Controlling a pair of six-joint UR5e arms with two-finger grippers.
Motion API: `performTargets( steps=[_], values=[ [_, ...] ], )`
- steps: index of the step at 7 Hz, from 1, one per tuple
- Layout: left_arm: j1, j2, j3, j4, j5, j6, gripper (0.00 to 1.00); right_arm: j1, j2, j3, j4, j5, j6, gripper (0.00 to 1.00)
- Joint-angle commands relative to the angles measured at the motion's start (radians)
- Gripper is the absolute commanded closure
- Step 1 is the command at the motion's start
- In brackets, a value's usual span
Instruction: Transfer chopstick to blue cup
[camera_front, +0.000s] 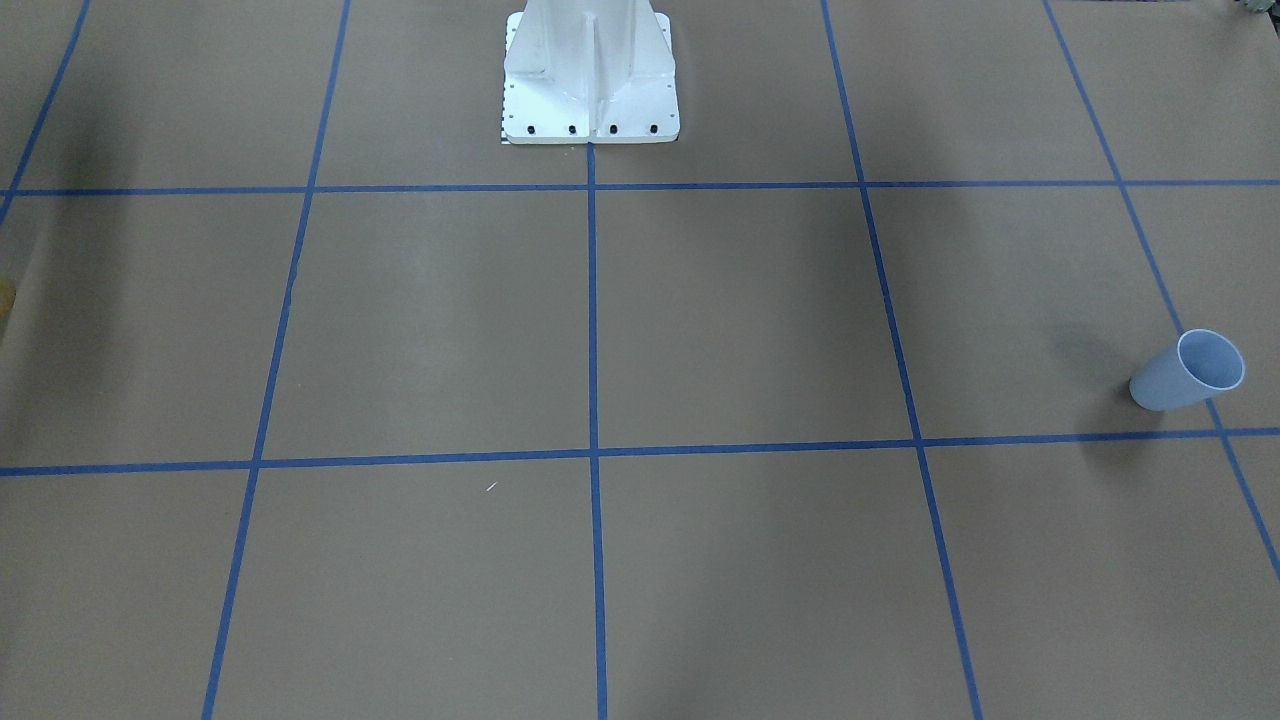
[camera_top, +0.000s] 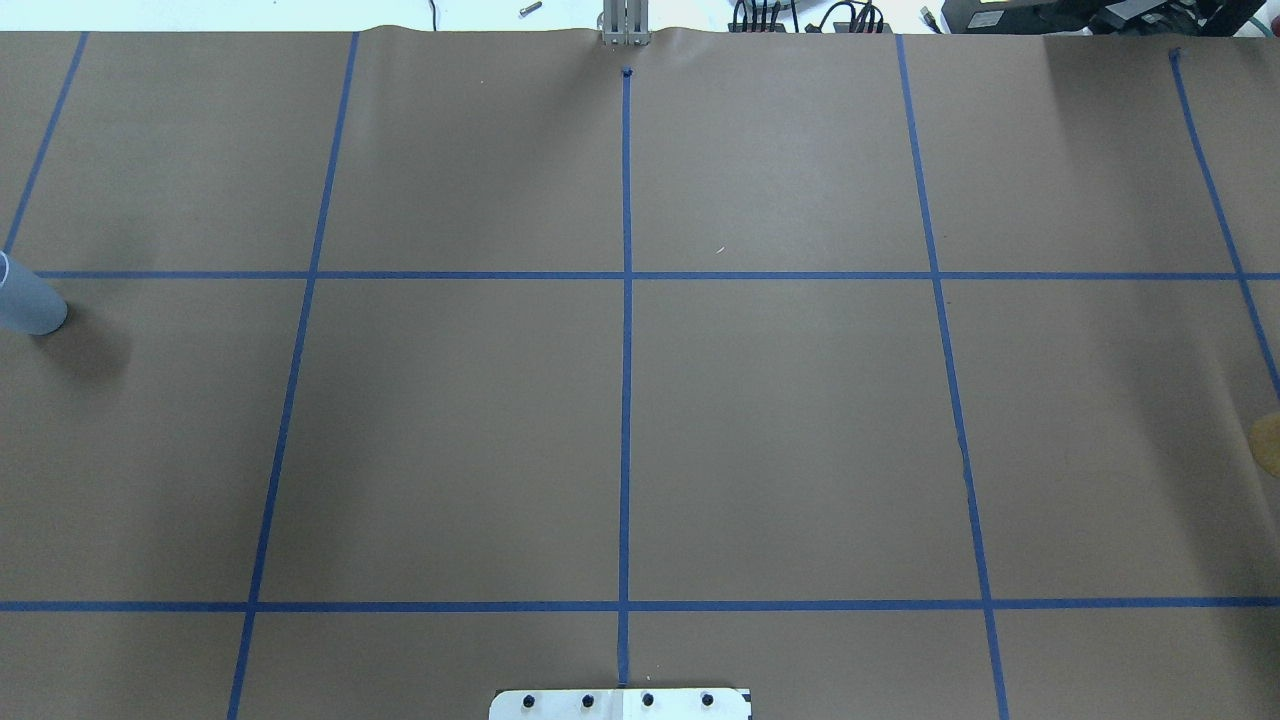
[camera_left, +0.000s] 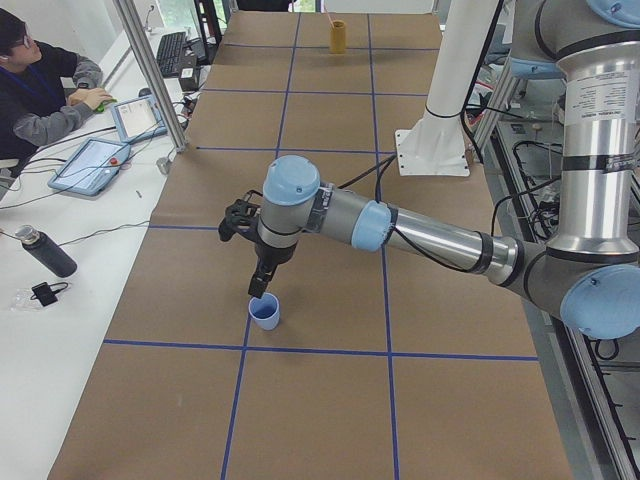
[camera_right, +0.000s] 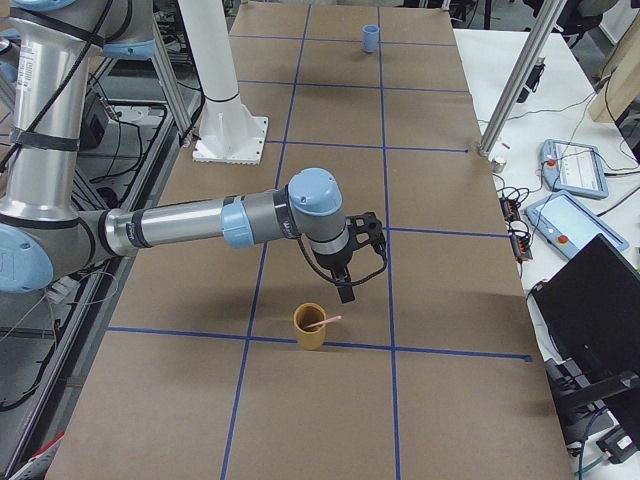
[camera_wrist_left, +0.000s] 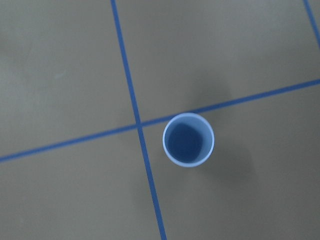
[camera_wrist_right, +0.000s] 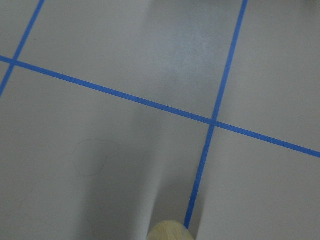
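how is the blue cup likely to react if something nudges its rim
Probably tips easily: the blue cup stands upright and empty, tapering to a narrower base. Likely light, since it looks like thin smooth plastic, so it may slide on the brown paper. Once over, its round wall would probably roll.

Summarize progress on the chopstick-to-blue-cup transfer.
Done: nothing; the blue cup is empty. In hand: nothing visibly; the chopstick sits in the tan cup, right pincer hanging near it, left pincer over the blue cup. Left: grasp, carry across, drop in.
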Motion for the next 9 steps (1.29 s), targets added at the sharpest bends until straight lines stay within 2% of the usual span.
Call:
performTargets(
  steps=[1, 2, 4, 6, 7, 9],
  values=[
    [-0.004, -0.039, 0.038, -0.045, -0.004, 0.0, 0.01, 0.043, -0.041, -0.035, 0.136, 0.069, -0.015, 0.0],
    [-0.004, -0.039, 0.024, -0.051, -0.013, -0.005, 0.01, 0.045, -0.044, -0.059, 0.237, 0.08, 0.028, 0.0],
    [0.004, -0.045, 0.064, -0.138, -0.007, -0.007, 0.03, 0.01, -0.015, -0.005, 0.275, 0.08, 0.384, 0.0],
    [0.004, -0.037, 0.142, -0.192, -0.001, -0.013, 0.02, -0.146, 0.067, 0.011, 0.274, 0.01, 0.647, 0.0],
    [0.013, -0.04, 0.215, -0.24, -0.001, -0.02, 0.02, -0.239, 0.078, 0.019, 0.275, -0.088, 0.723, 0.0],
    [0.066, -0.063, 0.413, -0.431, -0.001, -0.054, 0.02, -0.286, 0.083, 0.017, 0.275, -0.124, 0.739, 0.0]
  ],
)
